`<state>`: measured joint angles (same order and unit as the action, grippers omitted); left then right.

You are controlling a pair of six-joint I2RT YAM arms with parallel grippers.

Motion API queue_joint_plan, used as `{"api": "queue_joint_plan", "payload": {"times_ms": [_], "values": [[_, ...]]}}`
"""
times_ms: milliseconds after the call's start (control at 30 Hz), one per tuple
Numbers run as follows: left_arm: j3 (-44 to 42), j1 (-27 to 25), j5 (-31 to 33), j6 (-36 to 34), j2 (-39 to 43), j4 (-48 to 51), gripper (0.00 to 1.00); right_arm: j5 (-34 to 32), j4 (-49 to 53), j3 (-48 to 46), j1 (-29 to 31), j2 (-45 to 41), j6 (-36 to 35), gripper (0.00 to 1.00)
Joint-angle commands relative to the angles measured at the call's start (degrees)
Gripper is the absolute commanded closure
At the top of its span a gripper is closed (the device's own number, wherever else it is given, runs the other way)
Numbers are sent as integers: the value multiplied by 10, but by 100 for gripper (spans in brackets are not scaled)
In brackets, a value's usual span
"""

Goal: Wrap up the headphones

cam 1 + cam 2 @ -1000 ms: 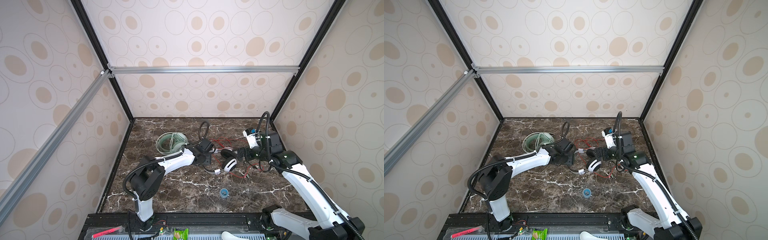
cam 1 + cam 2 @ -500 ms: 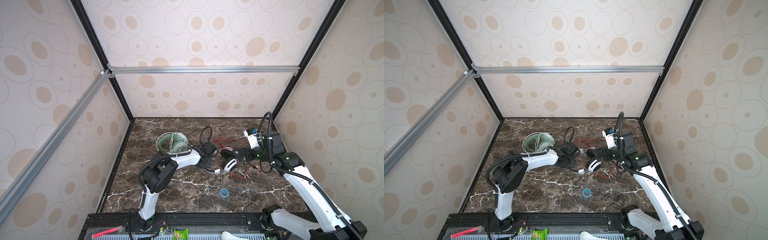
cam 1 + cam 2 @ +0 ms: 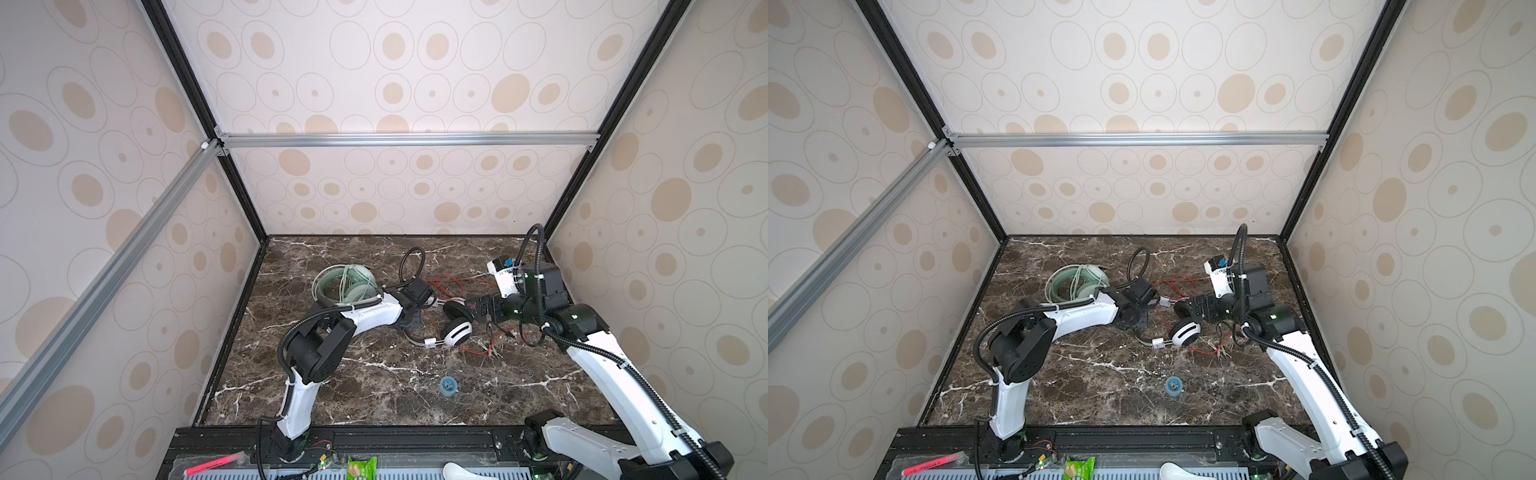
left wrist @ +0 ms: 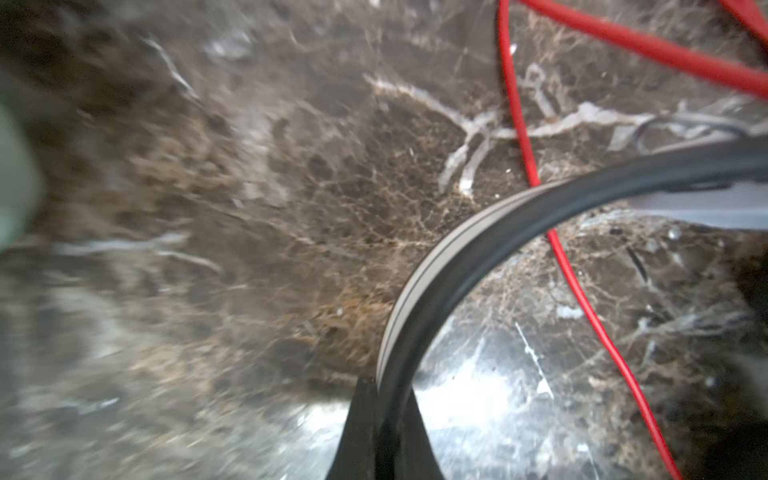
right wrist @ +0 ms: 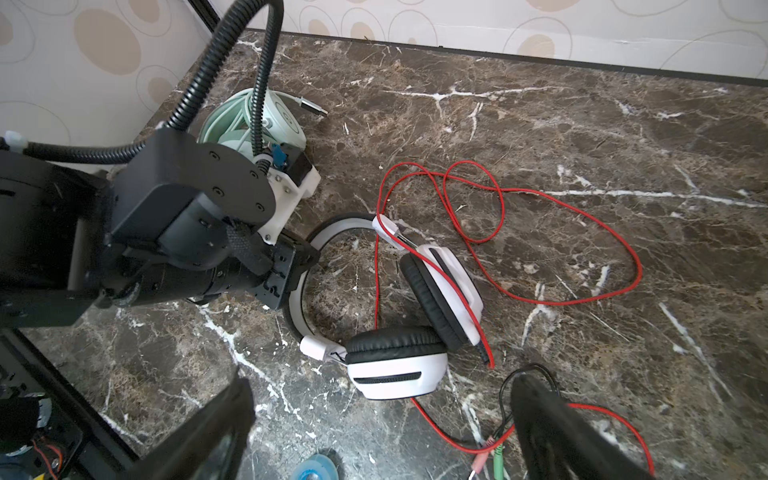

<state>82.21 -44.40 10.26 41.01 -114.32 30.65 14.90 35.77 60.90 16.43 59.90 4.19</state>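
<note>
At mid-bench, the left pincer (image 4: 384, 422) pinches the white headset (image 5: 395, 374) by its band. The right pincer (image 5: 382, 436) hangs spread above the earcups. Its red cord (image 5: 582, 232) loops behind and to the right. The mint headset (image 3: 347, 282) lies back-left, near the wall. Open bench (image 3: 374, 399) runs to the front edge around a blue cap (image 3: 448, 385).

Both top views: mounted high at front, looking down & back over whole desk (image 3: 374, 386), near-identical pics. Left wrist cam: v. close to desk, partly blurred, on band of white headphones (image 4: 465, 237). Right wrist cam: higher, slanted; shows nearly whole white headphones, which arms partly hide in top views.
</note>
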Motion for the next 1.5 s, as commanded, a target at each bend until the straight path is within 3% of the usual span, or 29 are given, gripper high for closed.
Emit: {"api": "queue_joint_plan", "payload": {"times_ms": [0,233,500,767,1067,1300,1467], "values": [[50,6,56,-75,77,49,100,33,-5,47,-1,5,15,2],[11,24,9,-166,219,23,100,86,2,134,0,25,25,3],[-100,81,-103,-131,374,-77,100,116,1,220,0,26,28,3],[-106,104,-158,-105,441,-85,100,92,3,235,-19,44,55,0],[-60,106,-164,-98,472,-80,100,143,-83,181,-72,66,176,0],[4,106,-147,-93,476,-55,100,171,-157,111,-83,70,194,0],[72,105,-143,-94,451,-37,100,246,-287,13,-86,69,167,0]]}}
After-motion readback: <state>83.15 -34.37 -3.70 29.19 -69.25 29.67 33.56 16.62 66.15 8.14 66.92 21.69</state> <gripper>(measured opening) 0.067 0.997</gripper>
